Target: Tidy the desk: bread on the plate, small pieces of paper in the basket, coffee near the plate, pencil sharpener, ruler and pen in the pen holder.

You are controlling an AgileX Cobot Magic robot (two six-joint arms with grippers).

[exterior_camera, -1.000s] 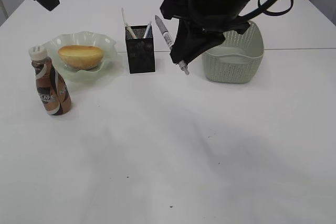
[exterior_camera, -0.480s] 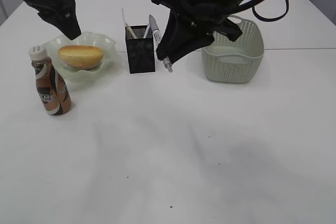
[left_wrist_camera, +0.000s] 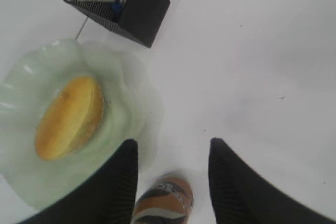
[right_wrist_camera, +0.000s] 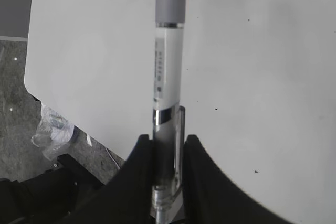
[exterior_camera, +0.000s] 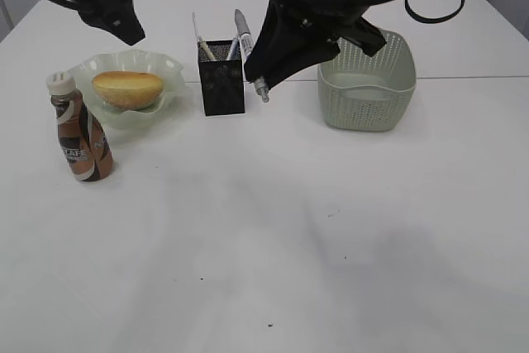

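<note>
The near half of the table [exterior_camera: 264, 270] is bare, so I judge most of the tidying done. Toward the left edge the coffee [exterior_camera: 78, 134] stands upright just in front of the plate [exterior_camera: 161, 68], which carries the bread [exterior_camera: 126, 88]; my left claw [left_wrist_camera: 170, 177] hangs above that bottle with its jaws apart, holding nothing. Further back, near the middle, the pen holder [exterior_camera: 221, 78] stands upright with a couple of slim items already poking out; I cannot tell whether the ruler or sharpener is among them. My right claw [right_wrist_camera: 167, 153] is clamped on the pen [exterior_camera: 246, 49], tilted in the air just right of the holder. The basket [exterior_camera: 368, 88] sits toward the right edge, its contents hidden. What remains, I judge, is dropping this pen in.
</note>
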